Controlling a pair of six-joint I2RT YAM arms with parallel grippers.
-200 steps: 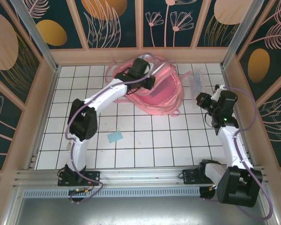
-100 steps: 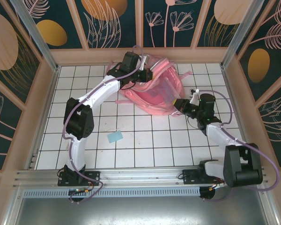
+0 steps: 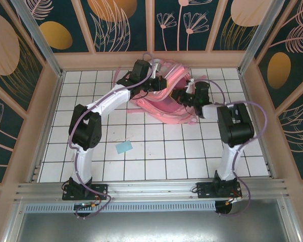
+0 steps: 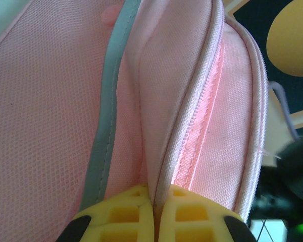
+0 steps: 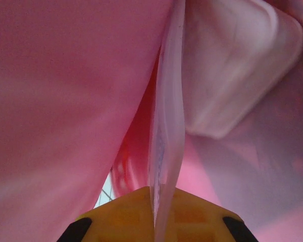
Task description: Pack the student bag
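The left gripper [image 4: 154,210] has its yellow fingers pressed together on a fold of the student bag [image 3: 164,103], pinching the fabric edge just beside the zipper [image 4: 194,126]. The zipper runs up and away from the fingertips, and a grey-green trim strip [image 4: 107,106] climbs the mesh cloth to its left. From above, the bag lies under and ahead of this gripper at the far side of the white tiled table [image 3: 161,156], with its opening facing the other arm. The right gripper [image 5: 159,212] is inside that opening with pink cloth all around it. Its fingers are closed on a translucent plastic sleeve [image 5: 166,126], held edge-on and rising straight up from between them. A small light-blue card [image 3: 124,147] lies on the tiles well behind both grippers, nearer the arm bases.
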